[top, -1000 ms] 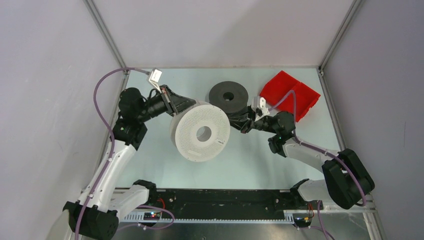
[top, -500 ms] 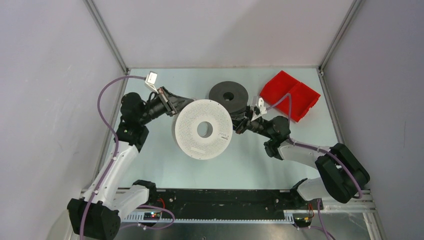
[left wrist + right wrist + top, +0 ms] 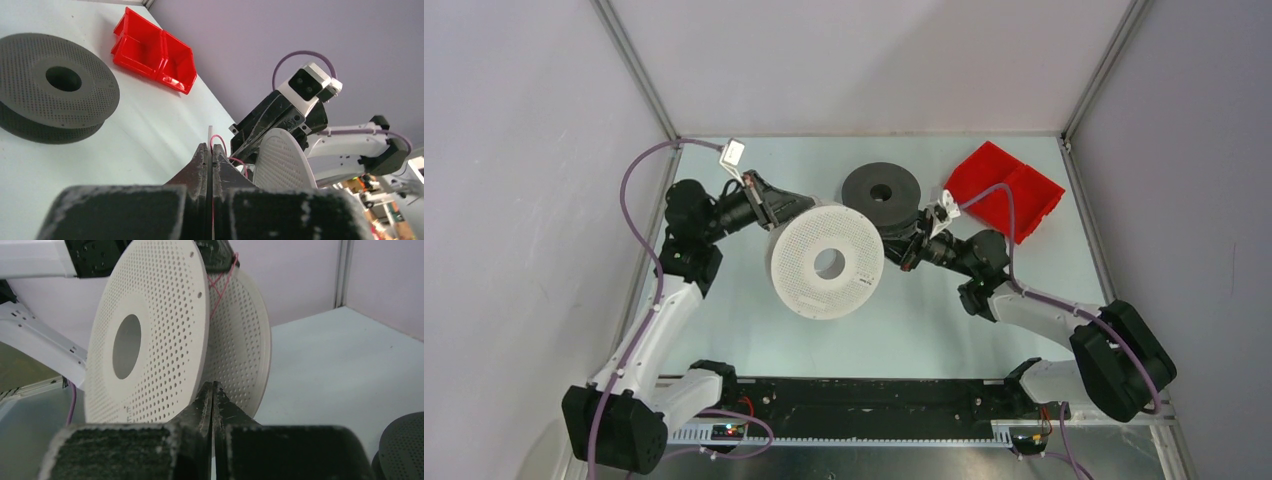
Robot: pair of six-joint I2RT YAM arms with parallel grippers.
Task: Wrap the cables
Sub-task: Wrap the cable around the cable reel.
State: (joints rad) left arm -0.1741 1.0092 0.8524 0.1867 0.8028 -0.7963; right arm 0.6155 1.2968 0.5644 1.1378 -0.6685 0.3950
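Both grippers shut: L gripper (image 3: 210, 147) pinches thin red cable strand (image 3: 216, 137) at far-left rim of white spool (image 3: 854, 280); R gripper (image 3: 212, 385) closed w/ nothing visible in it, tips at the gap btw flanges on spool's right edge. Vs a sec ago the spool, hanging in the air above mid-table, shows more perforated face and less side wall to top cam, prob. a partial turn laying strand onto the core, so wrap looks underway. Dark grey spool (image 3: 904, 190) lies flat behind it, red bin (image 3: 1014, 195) beyond.
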